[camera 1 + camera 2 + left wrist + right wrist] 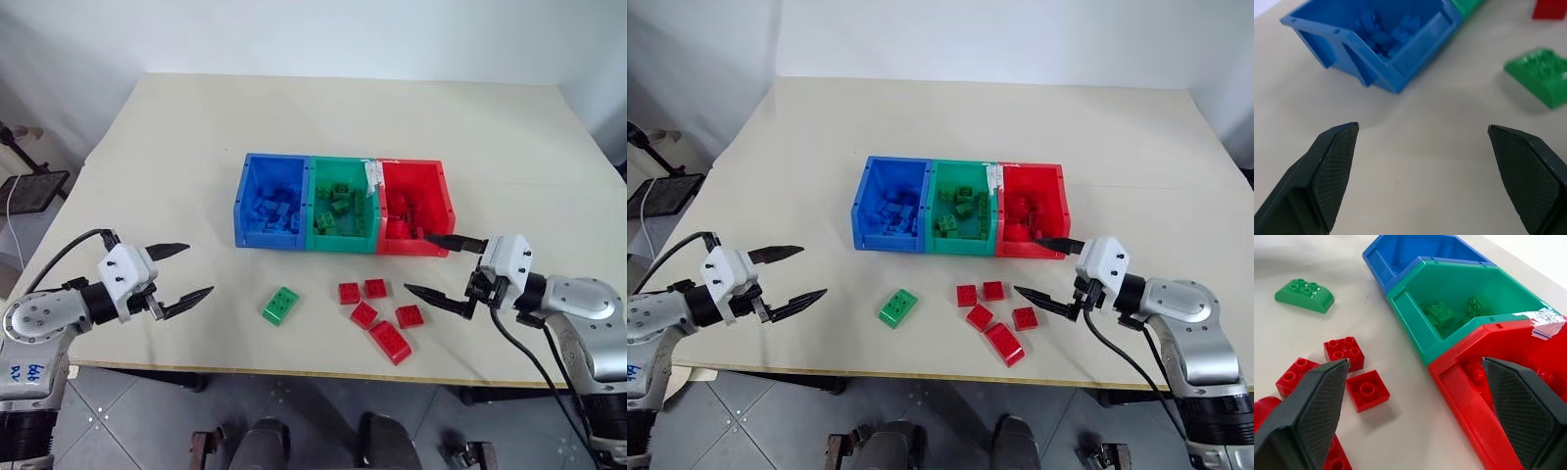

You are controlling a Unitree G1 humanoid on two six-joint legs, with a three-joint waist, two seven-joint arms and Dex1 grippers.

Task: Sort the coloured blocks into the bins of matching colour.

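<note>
i see my left gripper (pixel 182 274) and right gripper (pixel 443 264) both spread apart, holding nothing. the red bin (pixel 431 201) hides some red blocks (pixel 376 313) behind its wall. the green block (pixel 281 305) lies alone on the table (pixel 176 147).

Hidden and cut-off parts

In the right wrist view the right gripper's fingers (pixel 1317 416) cover parts of the red blocks (pixel 1367 389) and the red bin (pixel 1474 396); the blue bin's (pixel 1400 254) far end is cropped.
</note>
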